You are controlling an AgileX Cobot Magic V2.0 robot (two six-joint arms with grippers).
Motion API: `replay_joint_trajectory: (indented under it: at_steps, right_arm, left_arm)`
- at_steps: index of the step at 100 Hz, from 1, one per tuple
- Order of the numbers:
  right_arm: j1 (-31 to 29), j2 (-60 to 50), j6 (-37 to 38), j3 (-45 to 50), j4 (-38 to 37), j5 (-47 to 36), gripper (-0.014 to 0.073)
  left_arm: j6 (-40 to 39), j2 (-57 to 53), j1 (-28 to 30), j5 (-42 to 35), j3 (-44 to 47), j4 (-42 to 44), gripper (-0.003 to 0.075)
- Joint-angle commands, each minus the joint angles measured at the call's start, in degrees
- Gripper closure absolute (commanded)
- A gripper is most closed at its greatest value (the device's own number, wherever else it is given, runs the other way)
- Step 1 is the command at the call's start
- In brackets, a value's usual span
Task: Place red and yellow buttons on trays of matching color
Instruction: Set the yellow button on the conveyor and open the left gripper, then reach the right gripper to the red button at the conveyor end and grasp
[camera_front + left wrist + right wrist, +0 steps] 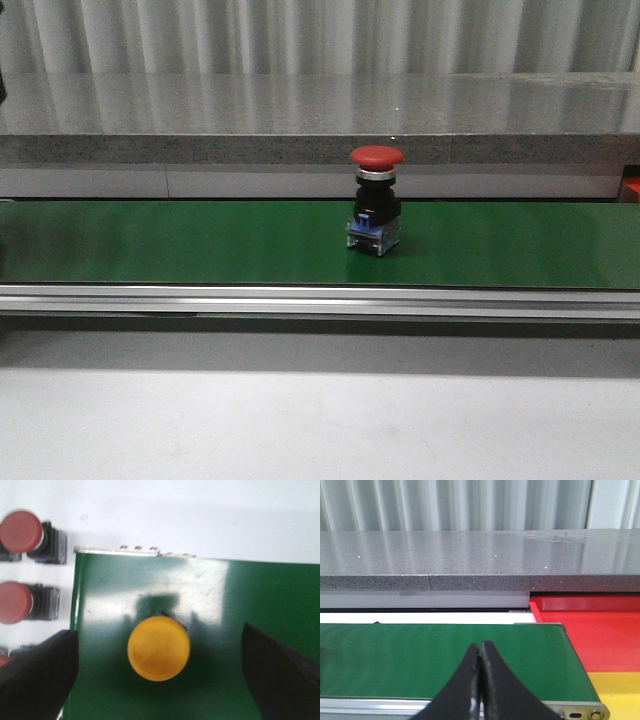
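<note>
A red button (376, 200) stands upright on the green conveyor belt (200, 243) in the front view. In the left wrist view a yellow button (159, 648) stands on the belt end, seen from above, between the wide-open fingers of my left gripper (160, 677), which do not touch it. Three red buttons (22, 532) lie on the white surface beside the belt. My right gripper (480, 647) is shut and empty over the belt's other end. A red tray (592, 630) and a yellow tray (620, 692) lie beside that end. Neither gripper shows in the front view.
A grey stone ledge (320, 115) runs behind the belt, with a corrugated wall behind it. A metal rail (320, 298) edges the belt's near side, and a white table surface (300, 420) lies in front.
</note>
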Motion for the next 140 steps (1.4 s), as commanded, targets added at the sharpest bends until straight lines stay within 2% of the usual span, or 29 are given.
replay_joint_trajectory:
  at_steps: [1,18,44,52,59,66,82,90,100,117,124,133,140]
  right_arm:
    - [-0.35,-0.83,-0.10,-1.12,0.00,-4.66,0.0662]
    - [-0.35,-0.83,-0.10,-1.12,0.00,-4.66,0.0662]
    - [-0.35,-0.83,-0.10,-1.12,0.00,-5.43,0.0662]
    - [-0.35,-0.83,-0.10,-1.12,0.00,-6.56,0.0662]
    - [-0.35,-0.83,-0.10,-1.12,0.00,-8.34,0.0662]
    - [-0.35,-0.83,-0.10,-1.12,0.00,-9.86,0.0662]
    - [-0.35,-0.83,0.65,-2.47,0.00,-8.79,0.0662]
    - [-0.30,-0.07,3.91,-5.51,0.00,-6.45,0.0662]
    - [-0.30,2.97,7.83,-12.43,0.30,0.32,0.0662]
    - [-0.30,15.54,8.33,-31.41,0.30,30.32,0.0662]
    - [-0.30,22.01,8.33,-38.40,0.30,39.98,0.0662]
    - [-0.30,29.17,8.33,-44.65,0.60,46.87,0.0662]
    - [-0.30,33.45,8.33,-47.14,0.60,48.68,0.0662]
  left_arm:
    - [-0.38,-7.59,-2.78,-5.19,-1.22,-0.27,0.0102]
    - [-0.53,-20.19,-7.66,-12.31,5.56,-0.27,0.0102]
    - [-3.58,-40.22,-8.12,-19.83,23.46,1.50,0.0106]
    - [-3.58,-45.69,-8.12,-22.12,29.16,1.74,0.0147]
    - [-3.58,-50.04,-8.12,-23.77,33.49,1.74,0.0229]
    - [-3.58,-53.39,-8.12,-25.00,36.78,1.74,0.0357]
    - [-3.58,-56.67,-8.12,-25.66,40.53,1.74,0.0741]
    - [-3.58,-56.73,-8.12,-25.86,40.96,1.74,0.0741]
    - [-3.58,-56.73,-8.12,-25.86,40.96,1.74,0.0741]
    - [-3.58,-56.73,-8.12,-25.86,40.96,1.74,0.0741]
    - [-3.58,-56.73,-8.12,-25.86,40.96,1.74,0.0741]
    - [-3.58,-56.73,-8.12,-25.86,40.96,1.74,0.0741]
    - [-3.58,-56.73,-8.12,-25.86,40.96,1.74,0.0741]
